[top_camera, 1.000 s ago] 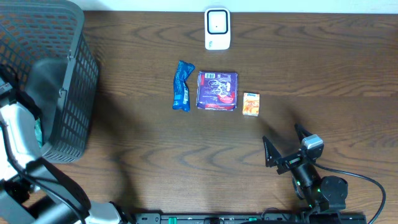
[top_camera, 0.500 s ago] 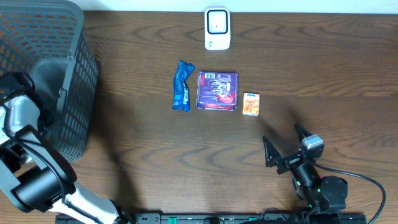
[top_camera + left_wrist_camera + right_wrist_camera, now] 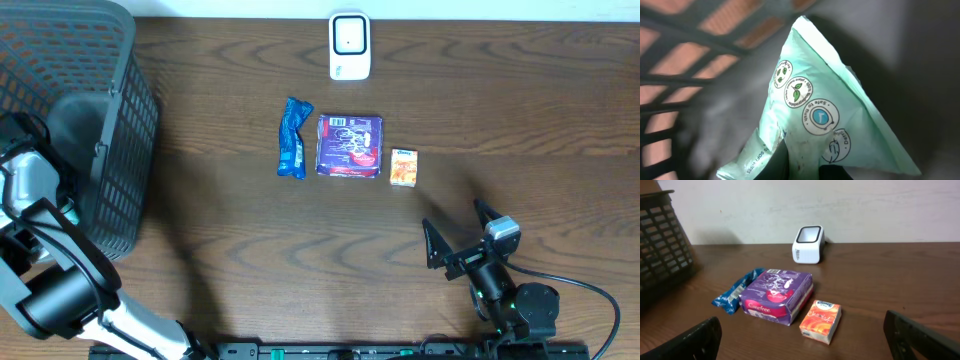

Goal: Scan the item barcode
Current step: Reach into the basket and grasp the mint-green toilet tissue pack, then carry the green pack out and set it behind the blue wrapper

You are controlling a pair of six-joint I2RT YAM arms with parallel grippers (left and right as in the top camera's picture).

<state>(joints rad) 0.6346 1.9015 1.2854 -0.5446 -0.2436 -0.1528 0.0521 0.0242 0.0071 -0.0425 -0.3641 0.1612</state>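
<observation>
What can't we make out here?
Green packet barcode: not showing in left wrist view; lower end cut off by the frame edge.
Left gripper: barely in left wrist view; overhead, hidden down in the basket.
Any barcode on orange box: too small, overhead and right wrist.

Green pack (image 3: 840,120) cropped at bottom; left hand (image 3: 807,167) mostly cropped.
</observation>
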